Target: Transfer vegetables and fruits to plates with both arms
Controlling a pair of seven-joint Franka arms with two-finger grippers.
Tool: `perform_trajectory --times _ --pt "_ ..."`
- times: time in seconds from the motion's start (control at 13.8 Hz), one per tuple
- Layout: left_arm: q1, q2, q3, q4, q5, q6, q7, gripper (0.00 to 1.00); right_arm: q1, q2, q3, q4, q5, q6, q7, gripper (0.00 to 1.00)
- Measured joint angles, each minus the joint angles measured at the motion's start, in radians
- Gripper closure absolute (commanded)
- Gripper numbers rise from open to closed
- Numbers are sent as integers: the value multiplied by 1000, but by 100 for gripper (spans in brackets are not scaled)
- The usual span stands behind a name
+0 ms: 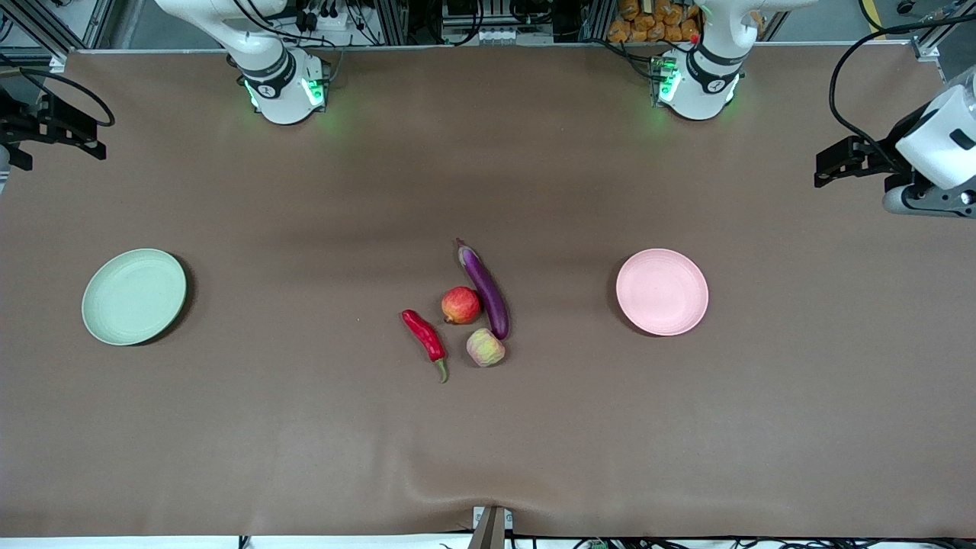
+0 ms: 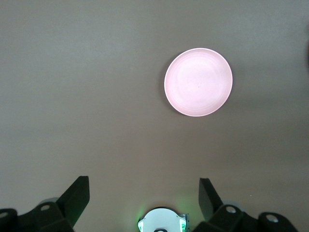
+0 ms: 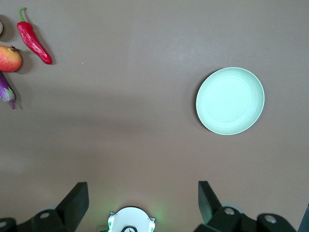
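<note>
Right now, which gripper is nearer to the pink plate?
Left. The left gripper hangs open high over the table, above the pink plate's end; the right gripper, also open, is above the green plate's end.

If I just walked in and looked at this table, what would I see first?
Probably the bright little heap in the middle of the brown table: a purple eggplant, a red pomegranate, a red chili pepper and a pale yellow-green fruit. Next, the two bare plates: a green plate toward the right arm's end and a pink plate toward the left arm's end.
</note>
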Motion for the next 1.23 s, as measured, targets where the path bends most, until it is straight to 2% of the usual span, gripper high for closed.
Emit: perform_trajectory --times 0.51,0.87,1.23 --pt "0 4 -2 4 0 0 0 0 0 0 0 0 0 -1 0 0" --pt "-3 45 -6 33 0 0 -3 0 0 1 0 0 1 -2 0 0" --pt "-5 78 -11 55 -61 18 -116 0 -1 3 -1 0 1 -3 0 0"
